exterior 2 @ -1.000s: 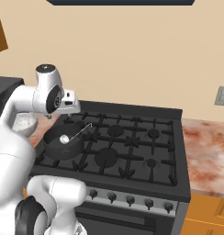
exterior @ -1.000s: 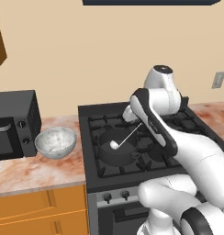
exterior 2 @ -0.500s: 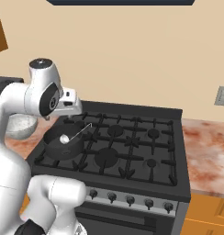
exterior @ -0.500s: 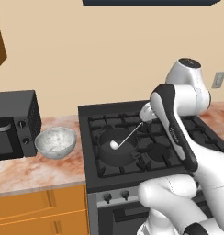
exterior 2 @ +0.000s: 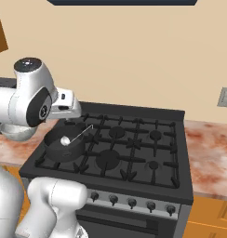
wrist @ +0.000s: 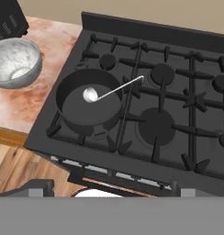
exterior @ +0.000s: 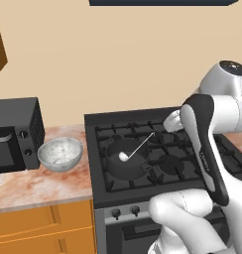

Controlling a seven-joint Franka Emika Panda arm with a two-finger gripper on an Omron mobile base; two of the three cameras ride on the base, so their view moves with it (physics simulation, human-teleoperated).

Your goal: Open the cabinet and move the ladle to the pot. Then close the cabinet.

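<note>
While one small silvery-white ladle [wrist: 92, 95] rests with its round bowl inside the one short dark grey pot [wrist: 88, 104] on the black stove's [wrist: 146, 114] front-left burner, its thin handle leans out over the pot's rim toward the middle grates. The gripper [wrist: 111, 190] hangs above the stove's front edge, its jaws spread wide and holding nothing. One pale speckled silver bowl [exterior: 60, 153] sits on the marbled countertop [exterior: 33, 181] between stove and one black microwave [exterior: 15, 134], clear of the pot.

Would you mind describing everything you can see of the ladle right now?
The ladle is small and silvery-white, with a round bowl and a long, thin, straight handle. Its bowl sits inside the pot, while the handle slants up over the pot's rim and ends above the stove grate. The pot stands on the front-left burner. Nothing grips the ladle.
</note>
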